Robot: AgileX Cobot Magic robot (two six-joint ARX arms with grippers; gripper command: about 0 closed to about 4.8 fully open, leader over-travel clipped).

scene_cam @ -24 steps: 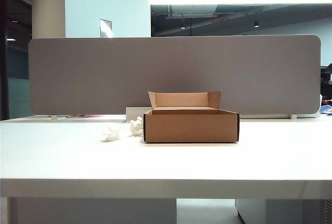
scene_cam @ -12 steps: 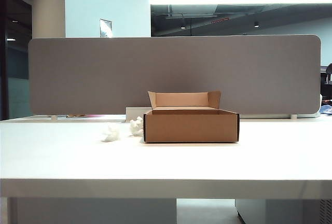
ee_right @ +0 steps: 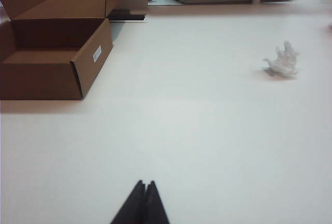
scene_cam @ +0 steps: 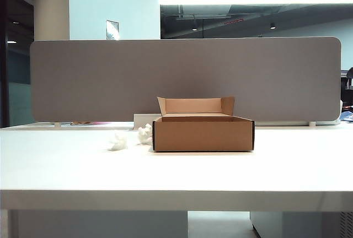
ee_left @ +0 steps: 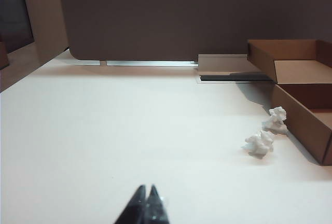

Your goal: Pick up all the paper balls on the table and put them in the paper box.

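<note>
None of the small white crumpled paper balls is in the shallow brown cardboard box (scene_cam: 203, 134) yet; what shows of its floor in both wrist views is bare, so the whole job remains. Two balls lie on the large white bench (scene_cam: 176, 172) left of the box: one (ee_left: 275, 120) just beside its left wall, the other (ee_left: 259, 143) near it, a little further out. A third ball (ee_right: 282, 60) shows only in the right wrist view, well apart from the box on its other side.

Both arms hang back over the near part of the bench, neither near a ball. The left arm's fingers (ee_left: 136, 206) are pressed together and hold nothing; the right arm's fingers (ee_right: 132, 203) likewise.

Open bench lies between each arm and its balls. The box's raised lid flap and low walls, and the grey fabric divider panel (scene_cam: 182, 78) behind, are the edges to mind; the ball beside the wall probably leaves little room on that side.
</note>
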